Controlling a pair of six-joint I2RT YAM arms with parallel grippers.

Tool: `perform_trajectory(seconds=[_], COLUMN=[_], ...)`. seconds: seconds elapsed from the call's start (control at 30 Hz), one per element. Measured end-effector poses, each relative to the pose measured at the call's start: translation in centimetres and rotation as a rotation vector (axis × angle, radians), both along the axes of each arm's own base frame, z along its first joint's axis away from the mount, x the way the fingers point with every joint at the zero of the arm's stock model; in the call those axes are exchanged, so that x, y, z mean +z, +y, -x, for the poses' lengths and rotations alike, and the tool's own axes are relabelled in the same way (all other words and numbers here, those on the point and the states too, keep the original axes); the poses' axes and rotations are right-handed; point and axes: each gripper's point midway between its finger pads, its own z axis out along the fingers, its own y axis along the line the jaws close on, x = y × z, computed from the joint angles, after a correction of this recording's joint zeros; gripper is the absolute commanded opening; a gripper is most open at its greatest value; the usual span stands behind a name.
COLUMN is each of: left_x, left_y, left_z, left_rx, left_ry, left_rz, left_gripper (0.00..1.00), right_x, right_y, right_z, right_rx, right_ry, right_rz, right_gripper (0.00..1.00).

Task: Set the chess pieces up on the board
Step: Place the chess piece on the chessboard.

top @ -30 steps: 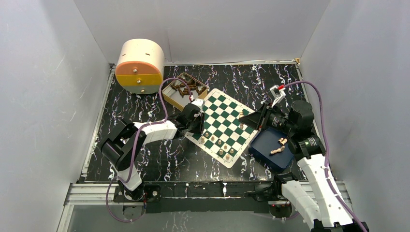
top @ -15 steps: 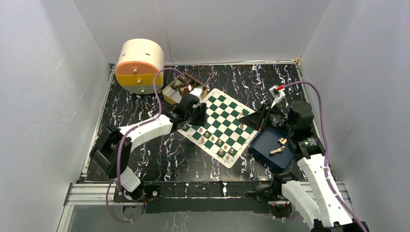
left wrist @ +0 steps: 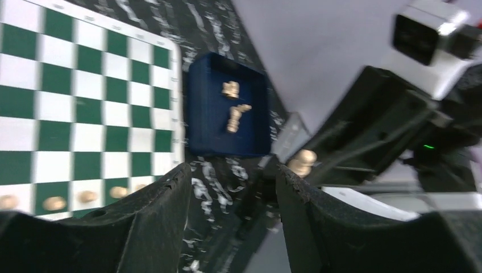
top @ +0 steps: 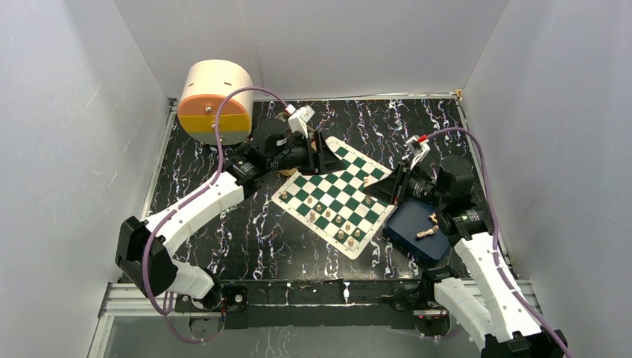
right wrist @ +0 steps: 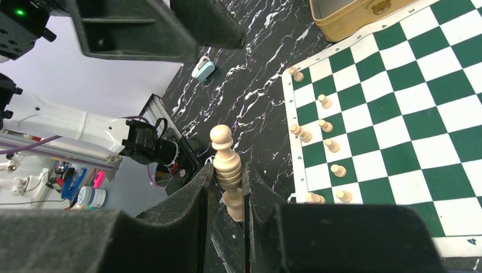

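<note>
The green and white board (top: 350, 186) lies at an angle in the middle of the table. Several tan chess pieces (top: 329, 215) stand in rows along its near-left side, also seen in the right wrist view (right wrist: 325, 125). My right gripper (top: 378, 191) hovers over the board's right edge, shut on a tall tan chess piece (right wrist: 225, 162) that sticks out past the fingertips (right wrist: 227, 182). My left gripper (top: 322, 154) hangs above the board's far corner, open and empty (left wrist: 233, 187). More chess pieces (top: 428, 227) lie in the dark blue tray (top: 406, 218).
A round cream and orange box (top: 216, 101) stands at the back left. A tan tin (right wrist: 352, 17) sits by the board's far-left side, mostly hidden under my left arm in the top view. The blue tray (left wrist: 204, 102) borders the board's right edge (left wrist: 74, 96).
My left arm has lifted from the board's near-left side and swung toward its far corner, jaws widening. The right gripper has barely moved, still holding its piece.
</note>
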Motion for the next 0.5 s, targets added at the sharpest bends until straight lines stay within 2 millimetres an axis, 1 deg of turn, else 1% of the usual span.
perform_trajectory(seconds=[0.1,0.23,0.37,0.5], left_x=[1.8,3.0,3.4,3.4], left_y=[-1.6,-2.8,-3.3,-3.5], left_z=[1.5,2.6,3.2,3.8], left_rx=[-0.076,-0.143,-0.183,-0.212], left_ry=[0.076,0.158,0.208,0.237], left_rz=[0.129,0.237,0.277,0.287], left_gripper=[0.55,0.56,0.55,0.52], right_x=[0.0,-0.2,-0.4,-0.1], right_y=[0.5,1.3,1.9,2.2], right_z=[0.0,0.2,0.5,0.5], right_rx=[0.022,0.057,0.082,0.089], right_ry=[-0.002,-0.001,0.006,-0.008], right_rz=[-0.003,-0.003,0.000,-0.007], right_gripper=[0.21,0.22,0.22,0.22])
